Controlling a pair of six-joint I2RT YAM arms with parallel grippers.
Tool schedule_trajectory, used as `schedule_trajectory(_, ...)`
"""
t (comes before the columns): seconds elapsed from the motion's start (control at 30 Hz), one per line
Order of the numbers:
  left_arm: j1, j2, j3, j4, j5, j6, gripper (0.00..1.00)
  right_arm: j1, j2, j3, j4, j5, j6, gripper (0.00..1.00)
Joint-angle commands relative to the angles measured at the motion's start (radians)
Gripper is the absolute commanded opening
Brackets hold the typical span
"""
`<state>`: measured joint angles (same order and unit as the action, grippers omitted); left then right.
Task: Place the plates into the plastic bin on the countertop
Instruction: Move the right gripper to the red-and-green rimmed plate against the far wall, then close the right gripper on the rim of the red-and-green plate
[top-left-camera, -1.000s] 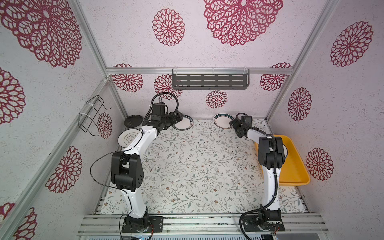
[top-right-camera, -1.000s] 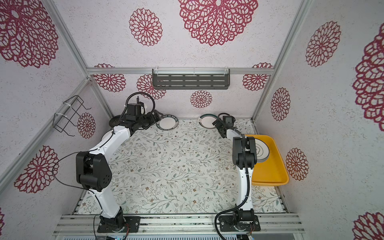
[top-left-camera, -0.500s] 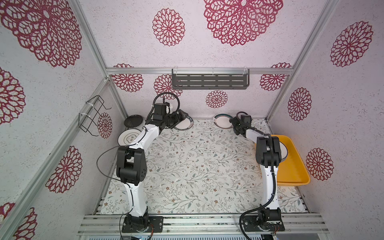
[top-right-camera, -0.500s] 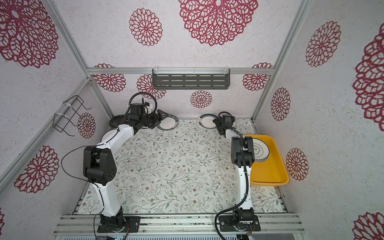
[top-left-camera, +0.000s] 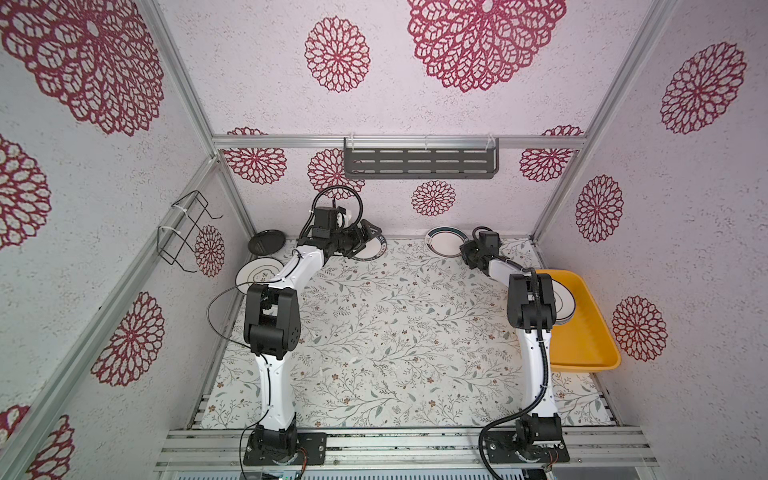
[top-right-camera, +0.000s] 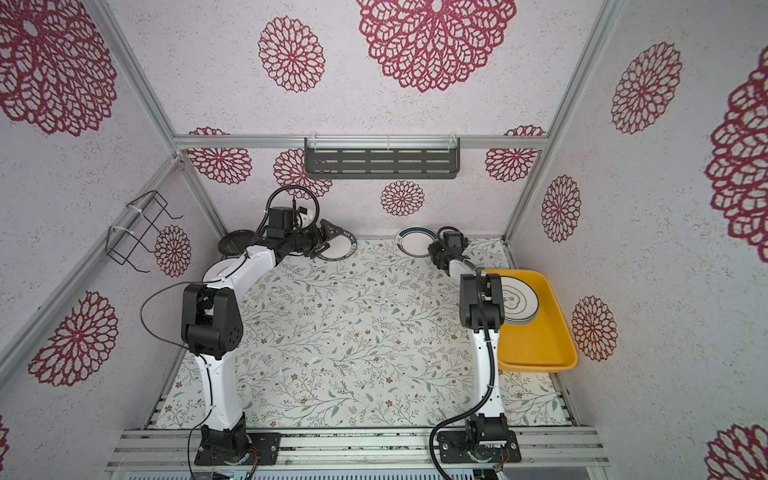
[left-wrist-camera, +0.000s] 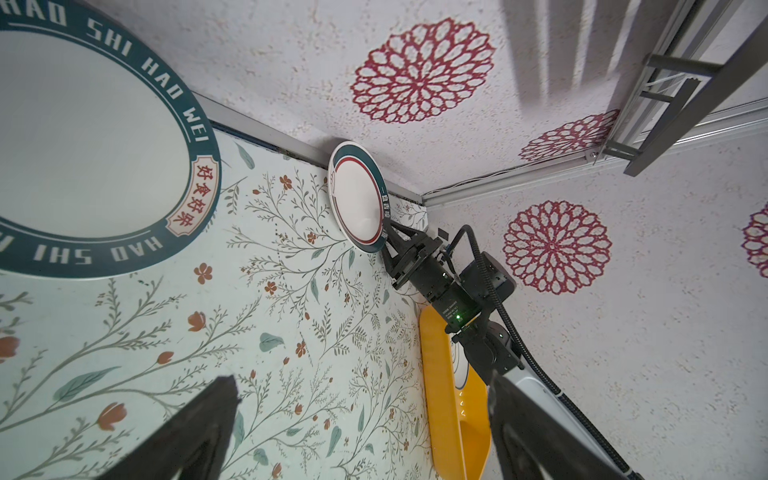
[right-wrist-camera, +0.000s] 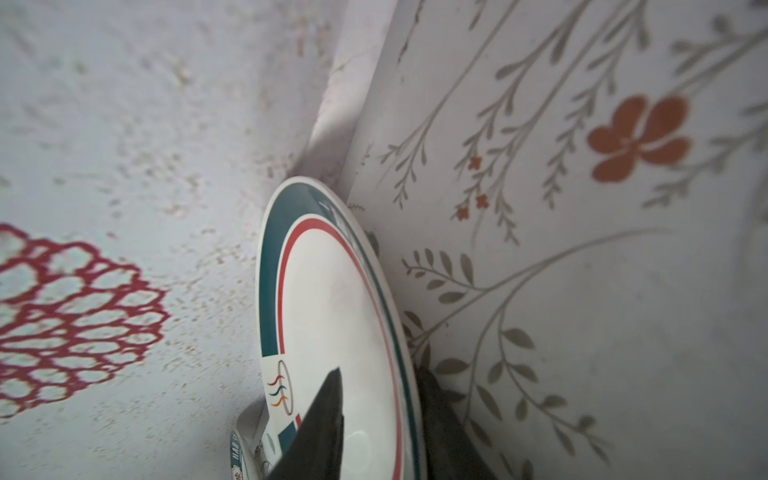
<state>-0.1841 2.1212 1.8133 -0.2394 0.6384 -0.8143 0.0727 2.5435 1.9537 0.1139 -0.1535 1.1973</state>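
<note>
A white plate with a teal-and-red rim (top-left-camera: 445, 242) (top-right-camera: 415, 242) (right-wrist-camera: 332, 316) stands tilted at the foot of the back wall. My right gripper (top-left-camera: 467, 254) (top-right-camera: 434, 252) (right-wrist-camera: 382, 419) is closing on its near rim, one finger on top and one beneath, as the left wrist view (left-wrist-camera: 390, 240) also shows. My left gripper (top-left-camera: 362, 242) (top-right-camera: 326, 239) (left-wrist-camera: 365, 432) is open over the edge of a teal lettered plate (top-left-camera: 373, 250) (top-right-camera: 341, 248) (left-wrist-camera: 83, 145), holding nothing. The yellow plastic bin (top-left-camera: 592, 336) (top-right-camera: 548, 340) (left-wrist-camera: 440, 374) holds a stack of plates (top-left-camera: 564, 303) (top-right-camera: 519, 301).
A small black plate (top-left-camera: 266, 243) (top-right-camera: 235, 243) and a white line-motif plate (top-left-camera: 257, 274) (top-right-camera: 216, 272) lie in the back left corner, partly under my left arm. A grey slotted shelf (top-left-camera: 419, 163) hangs on the back wall and a wire rack (top-left-camera: 185, 232) on the left wall.
My right gripper is closing onto the rim of the teal-and-red plate. My left arm has swung right, bringing its open gripper over the lettered plate.
</note>
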Motion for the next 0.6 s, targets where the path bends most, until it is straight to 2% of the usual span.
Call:
schedule_trajectory(0.0,0.006,0.007,0.027,-0.018,-0.006,0.026,0.97,0.013,0.037,-0.015,-0.132,-0.017,-0.003,0.18)
schedule_trajectory(0.17,0.006,0.003,0.038,-0.041,-0.017,0.043,0.97,0.013,0.018,-0.031,-0.121,-0.020,-0.012,0.02)
schedule_trajectory(0.33,0.004,-0.037,0.013,-0.052,-0.035,0.060,0.97,0.018,-0.024,-0.074,-0.111,-0.015,-0.018,0.00)
schedule_trajectory(0.57,-0.010,-0.147,-0.133,0.014,-0.060,0.061,0.97,0.021,-0.147,-0.201,-0.053,-0.004,-0.052,0.00)
